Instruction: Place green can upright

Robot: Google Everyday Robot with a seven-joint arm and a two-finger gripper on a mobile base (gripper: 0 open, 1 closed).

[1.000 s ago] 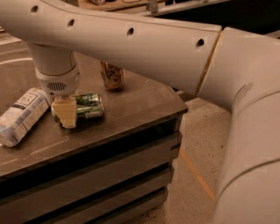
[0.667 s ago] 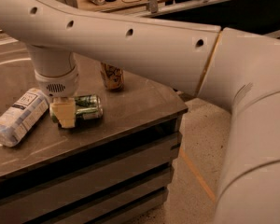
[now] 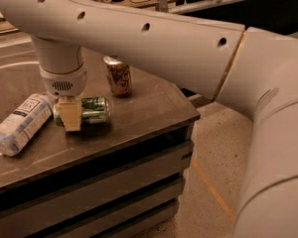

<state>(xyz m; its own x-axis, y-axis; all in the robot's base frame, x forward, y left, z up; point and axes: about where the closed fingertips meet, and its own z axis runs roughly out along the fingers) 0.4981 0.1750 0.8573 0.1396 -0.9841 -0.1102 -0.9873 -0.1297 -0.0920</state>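
The green can (image 3: 92,110) lies on its side on the dark table top (image 3: 139,118), its long axis running left to right. My gripper (image 3: 69,114) comes straight down from the thick white arm onto the left part of the can, and its pale tip covers that part. The can's right half, with green body and pale markings, shows to the right of the gripper. The can rests on the table.
A clear plastic bottle with a white label (image 3: 21,123) lies on its side just left of the gripper. An orange-brown can (image 3: 118,76) stands upright behind and to the right. The table's right edge (image 3: 191,120) drops to the floor.
The arm has shifted very slightly up and to the right in view. The gripper stays at the green can, which still lies in the same spot.
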